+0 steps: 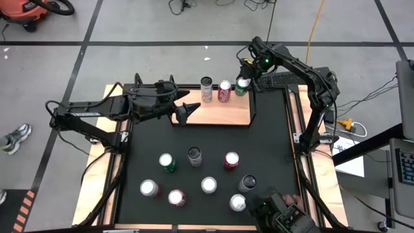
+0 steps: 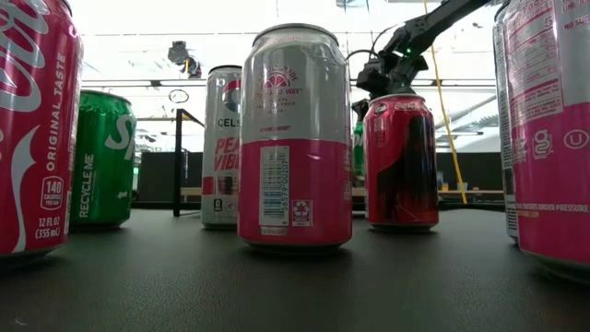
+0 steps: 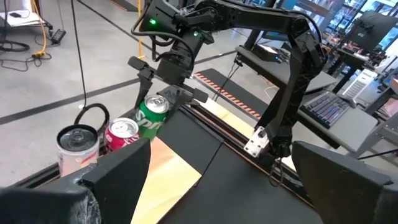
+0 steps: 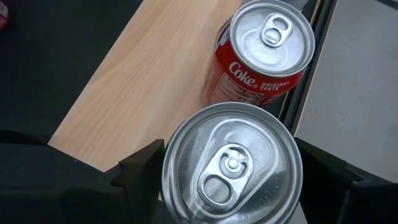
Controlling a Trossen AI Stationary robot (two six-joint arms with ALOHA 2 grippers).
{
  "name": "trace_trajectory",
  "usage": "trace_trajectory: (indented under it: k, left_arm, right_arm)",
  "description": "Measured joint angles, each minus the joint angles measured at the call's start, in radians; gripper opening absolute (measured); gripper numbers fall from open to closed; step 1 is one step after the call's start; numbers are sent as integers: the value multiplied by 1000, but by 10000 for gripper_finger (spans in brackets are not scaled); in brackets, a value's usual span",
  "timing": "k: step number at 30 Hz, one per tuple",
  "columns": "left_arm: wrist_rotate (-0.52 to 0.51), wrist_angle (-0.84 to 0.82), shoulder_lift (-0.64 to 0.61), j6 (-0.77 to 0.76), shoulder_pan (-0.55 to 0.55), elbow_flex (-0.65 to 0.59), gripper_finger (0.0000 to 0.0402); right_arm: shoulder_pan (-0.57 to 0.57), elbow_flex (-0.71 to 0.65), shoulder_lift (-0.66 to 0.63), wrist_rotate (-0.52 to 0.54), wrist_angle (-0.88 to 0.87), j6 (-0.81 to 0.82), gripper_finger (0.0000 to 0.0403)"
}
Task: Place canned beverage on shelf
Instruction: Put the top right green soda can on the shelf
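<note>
Left end effector (image 1: 192, 109) hangs over the shelf's (image 1: 220, 115) left end, fingers wide apart, nothing in them. On the shelf's back edge there's a grey can (image 1: 206, 88), then a red Coke can (image 1: 224, 90), then a green can (image 1: 241, 85) with the right end effector (image 1: 243, 81) clamped on it.

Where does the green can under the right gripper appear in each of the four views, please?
High view: green can at the shelf's far right end, under the right gripper.
Low view: only a green sliver behind the black-and-red can, probably this can.
Left wrist view: rightmost of three cans.
Right wrist view: silver top between the fingers.
Shared landmark: the red Coke can beside it.
</note>
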Motion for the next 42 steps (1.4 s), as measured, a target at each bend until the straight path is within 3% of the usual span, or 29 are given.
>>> trace_trajectory:
  k: [13, 42]
  left_arm:
    - [23, 0, 0, 5, 24, 0, 389]
    - [26, -8, 0, 22, 30, 0, 389]
  right_arm:
    - [6, -74, -3, -18, 73, 39, 267]
    - [5, -77, -2, 0, 79, 83, 297]
